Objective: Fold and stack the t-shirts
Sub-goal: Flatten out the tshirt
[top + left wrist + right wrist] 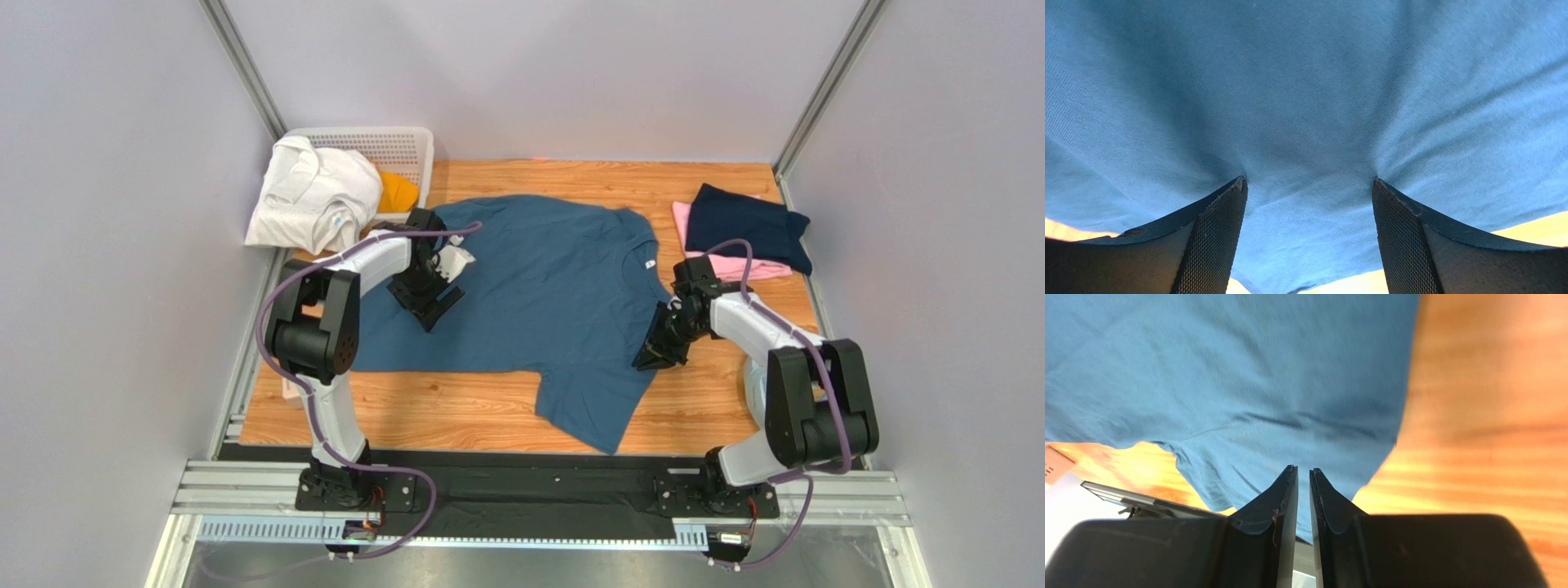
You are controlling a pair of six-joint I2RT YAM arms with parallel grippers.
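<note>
We take the large slate-blue short-sleeved cotton t-shirt (552, 294) as our landmark; it lies spread mostly flat across the middle of the light wooden table (736, 404), with one sleeve reaching toward the arm bases. The left gripper (423, 306) sits on this shirt's left part; in its wrist view the shirt (1309, 92) fills the picture, and the left gripper (1309, 184) has its black textured fingers (1220, 220) well apart, their tips pressed into the cloth, which puckers around each tip. The right gripper (648, 358) is at the shirt's right edge, close to the sleeve; in its own view the right gripper (1303, 470) has its fingers drawn nearly together with only a thin slit between them, the tips over the hem of the shirt (1229, 367); we cannot tell whether any cloth is caught there. Beyond the shirt's far right corner a folded dark navy t-shirt (746, 227) lies on top of a pink t-shirt (736, 266). Beyond its far left corner a crumpled white garment (313, 190) drapes over a white plastic lattice basket (411, 141), with an orange garment (395, 192) just beside it.
</note>
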